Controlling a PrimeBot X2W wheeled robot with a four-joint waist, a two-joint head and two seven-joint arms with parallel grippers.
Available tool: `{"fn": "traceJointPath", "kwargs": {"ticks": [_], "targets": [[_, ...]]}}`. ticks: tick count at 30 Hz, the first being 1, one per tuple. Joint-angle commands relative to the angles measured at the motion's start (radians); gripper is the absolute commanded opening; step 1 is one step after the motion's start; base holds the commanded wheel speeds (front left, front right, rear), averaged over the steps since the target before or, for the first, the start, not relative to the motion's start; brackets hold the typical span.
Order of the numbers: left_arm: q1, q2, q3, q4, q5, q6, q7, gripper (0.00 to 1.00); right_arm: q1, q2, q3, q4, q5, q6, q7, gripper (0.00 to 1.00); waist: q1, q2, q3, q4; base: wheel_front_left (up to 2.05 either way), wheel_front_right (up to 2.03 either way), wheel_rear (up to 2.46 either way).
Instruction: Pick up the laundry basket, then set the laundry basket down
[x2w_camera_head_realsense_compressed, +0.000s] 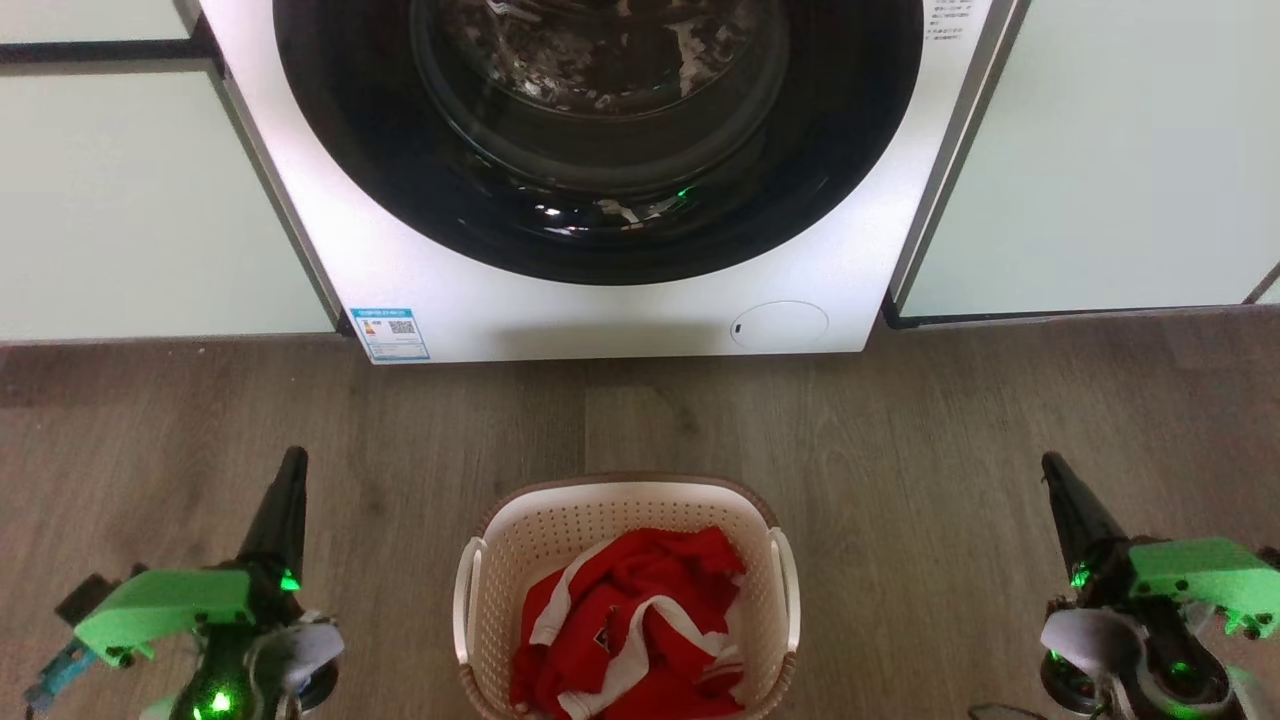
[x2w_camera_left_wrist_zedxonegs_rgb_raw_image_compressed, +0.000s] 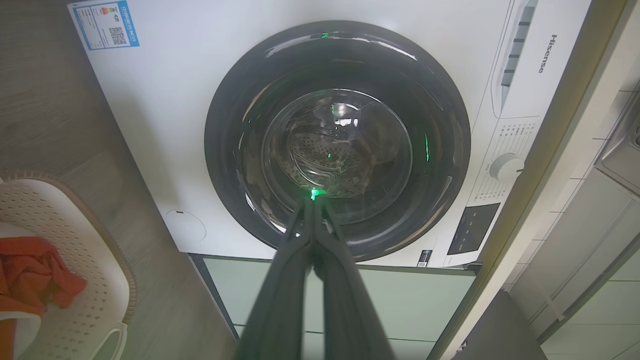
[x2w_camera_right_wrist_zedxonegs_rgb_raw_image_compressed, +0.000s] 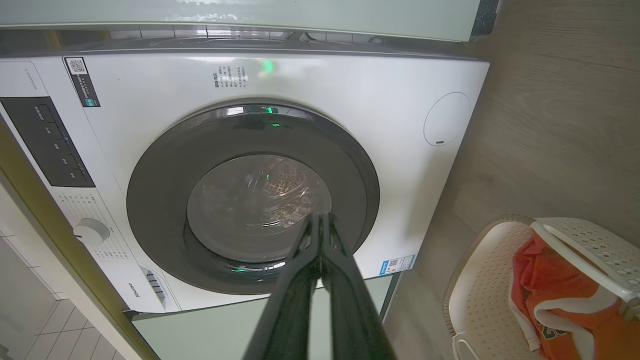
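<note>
The cream-white perforated laundry basket (x2w_camera_head_realsense_compressed: 600, 525) with a brown rim and white side handles stands on the wood floor at the bottom middle of the head view, holding a red and white garment (x2w_camera_head_realsense_compressed: 630, 620). Its edge also shows in the left wrist view (x2w_camera_left_wrist_zedxonegs_rgb_raw_image_compressed: 75, 260) and the right wrist view (x2w_camera_right_wrist_zedxonegs_rgb_raw_image_compressed: 480, 280). My left gripper (x2w_camera_head_realsense_compressed: 292, 462) hangs well to the basket's left, fingers together and empty. My right gripper (x2w_camera_head_realsense_compressed: 1052, 466) hangs well to its right, also shut and empty. Neither touches the basket.
A white front-loading washing machine (x2w_camera_head_realsense_compressed: 600, 310) with a dark round door stands straight ahead beyond the basket, between pale green cabinet fronts (x2w_camera_head_realsense_compressed: 130, 200). Bare wood floor (x2w_camera_head_realsense_compressed: 900, 420) lies between machine and basket and on both sides.
</note>
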Motion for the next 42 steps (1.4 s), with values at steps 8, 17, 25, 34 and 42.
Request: {"fn": "traceJointPath", "kwargs": {"ticks": [8, 17, 25, 34, 42], "targets": [[-0.058, 0.007, 0.044, -0.029, 0.003, -0.007, 0.010, 0.00, -0.047, -0.009, 0.013, -0.031, -0.004, 0.005, 0.011, 0.00, 0.0000, -0.0001, 0.000, 0.000, 0.00, 0.00, 0.00], [-0.058, 0.006, 0.046, -0.029, 0.005, -0.007, 0.011, 0.00, -0.047, -0.008, 0.011, -0.031, -0.006, 0.005, 0.012, 0.00, 0.0000, -0.0001, 0.000, 0.000, 0.00, 0.00, 0.00], [-0.058, 0.005, 0.048, -0.029, 0.007, -0.007, 0.013, 0.00, -0.047, -0.006, 0.009, -0.031, -0.007, 0.005, 0.014, 0.00, 0.0000, -0.0001, 0.000, 0.000, 0.00, 0.00, 0.00], [-0.058, 0.003, 0.050, -0.029, 0.008, -0.007, 0.014, 0.00, -0.047, -0.005, 0.007, -0.031, -0.009, 0.005, 0.015, 0.00, 0.0000, -0.0001, 0.000, 0.000, 0.00, 0.00, 0.00], [-0.058, 0.002, 0.052, -0.029, 0.009, -0.007, 0.015, 0.00, -0.047, -0.004, 0.006, -0.031, -0.010, 0.005, 0.017, 0.00, 0.0000, -0.0001, 0.000, 0.000, 0.00, 0.00, 0.00]]}}
